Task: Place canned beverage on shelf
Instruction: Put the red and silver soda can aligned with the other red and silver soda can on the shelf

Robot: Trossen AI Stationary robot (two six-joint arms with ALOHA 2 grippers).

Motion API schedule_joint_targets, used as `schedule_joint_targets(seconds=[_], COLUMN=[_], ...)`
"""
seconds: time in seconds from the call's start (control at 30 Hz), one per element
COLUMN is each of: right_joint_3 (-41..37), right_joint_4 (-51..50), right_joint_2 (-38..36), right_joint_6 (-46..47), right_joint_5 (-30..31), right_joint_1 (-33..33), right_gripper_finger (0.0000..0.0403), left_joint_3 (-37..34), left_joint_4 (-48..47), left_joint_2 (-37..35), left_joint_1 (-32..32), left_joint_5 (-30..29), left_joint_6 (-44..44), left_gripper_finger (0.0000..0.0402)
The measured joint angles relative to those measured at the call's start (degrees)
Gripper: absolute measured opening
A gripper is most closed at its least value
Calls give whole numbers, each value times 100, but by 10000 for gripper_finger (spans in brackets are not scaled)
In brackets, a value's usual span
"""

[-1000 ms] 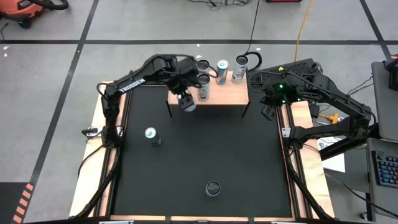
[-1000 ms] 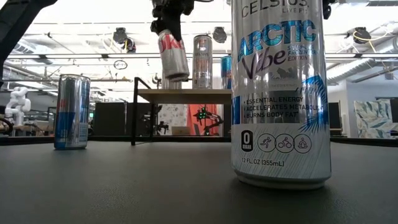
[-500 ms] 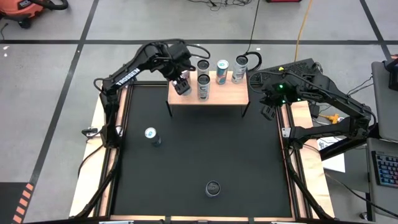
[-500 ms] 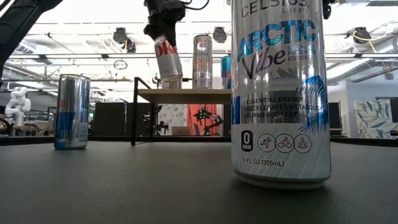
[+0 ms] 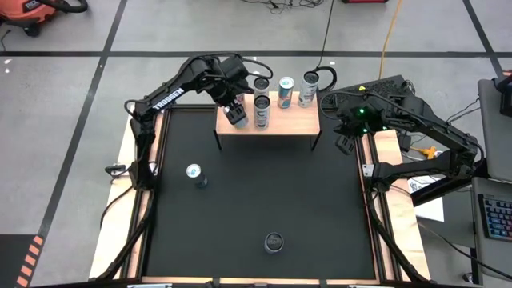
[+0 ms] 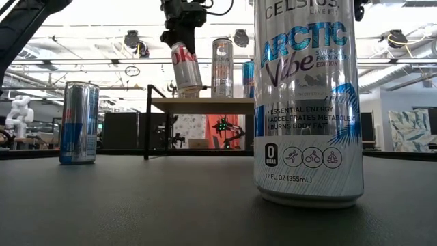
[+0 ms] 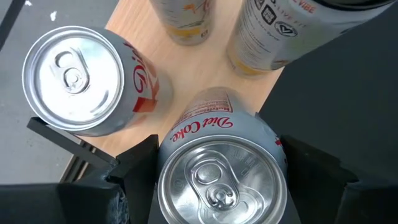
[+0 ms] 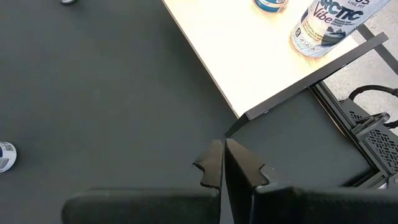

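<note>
Five cans already stand on the shelf [image 5: 288, 118], at twelve o'clock on the table [image 5: 264, 192], so the left gripper [image 5: 236, 112] carries its Diet Coke can [image 6: 184, 66] toward the free end at the shelf's nine o'clock. Its jaws clamp the can by the sides, tilted and clear of the wood, likely to avoid knocking the neighbours. The right gripper [image 8: 224, 163] waits at the shelf's three o'clock, jaws closed on nothing.

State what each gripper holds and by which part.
The left gripper holds a Diet Coke can by its sides near the top, tilted above the shelf. The right gripper is shut on nothing.
</note>
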Motion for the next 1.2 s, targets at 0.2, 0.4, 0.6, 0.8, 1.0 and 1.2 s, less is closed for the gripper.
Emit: schedule_joint_targets(seconds=[0.2, 0.4, 0.6, 0.8, 1.0, 1.2], right_joint_3=[0, 0, 0, 0, 0, 0], right_joint_4=[0, -2, 0, 0, 0, 0], right_joint_2=[0, 0, 0, 0, 0, 0], right_joint_6=[2, 102, 94, 92, 90, 90], right_joint_5=[0, 0, 0, 0, 0, 0], right_joint_1=[2, 2, 2, 0, 1, 0], right_gripper_finger=[0, 0, 0, 0, 0, 0], left_joint_3=[-34, -348, -363, -363, -365, -365], left_joint_4=[11, 7, 6, 8, 8, 6], left_joint_2=[2, 28, 28, 28, 28, 28], left_joint_1=[28, 31, 43, 39, 39, 63], left_joint_5=[165, 174, 174, 172, 173, 172], left_joint_6=[0, 2, 102, 147, 344, 258], left_gripper_finger=[297, 301, 303, 303, 304, 304])
